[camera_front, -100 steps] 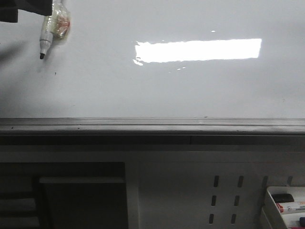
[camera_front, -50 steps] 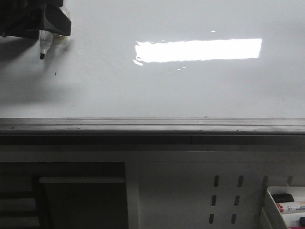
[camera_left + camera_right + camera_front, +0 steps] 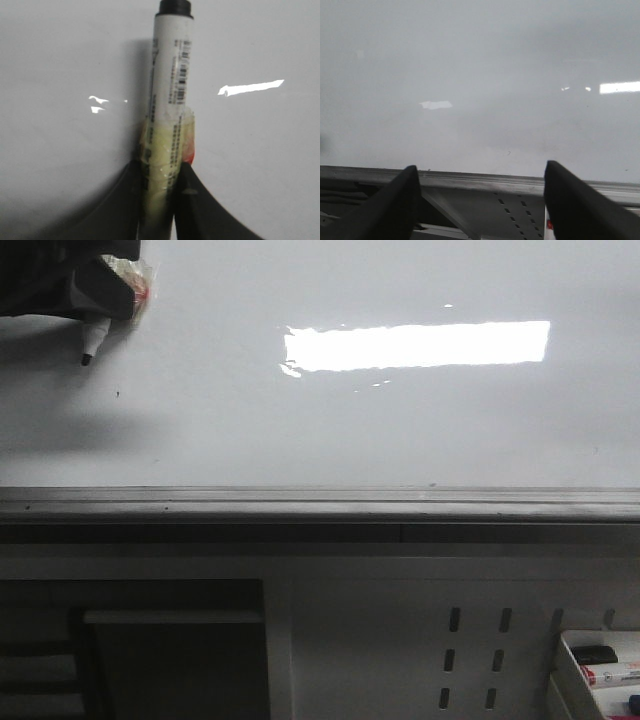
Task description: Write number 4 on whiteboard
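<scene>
The whiteboard [image 3: 350,430] is a glossy white sheet that fills the upper front view. My left gripper [image 3: 112,295] sits at its top left corner, shut on a white marker [image 3: 93,341] wrapped in yellowish tape. The marker's black tip [image 3: 86,359] points down at the board. In the left wrist view the gripper [image 3: 160,172] pinches the taped part of the marker [image 3: 170,75] over the whiteboard [image 3: 260,150]. My right gripper [image 3: 480,170] stands open and empty before the whiteboard [image 3: 480,75]. The number 4 is out of view.
A grey metal rail [image 3: 320,505] runs along the board's lower edge. Below it is a grey perforated panel [image 3: 480,650], with a white tray [image 3: 565,680] of markers at the bottom right. A bright rectangular glare [image 3: 415,345] lies on the board. A tiny black speck [image 3: 117,393] marks it near the tip.
The left gripper has come further into the front view and now covers more of the marker's upper body. The marker tip stays at nearly the same spot.
</scene>
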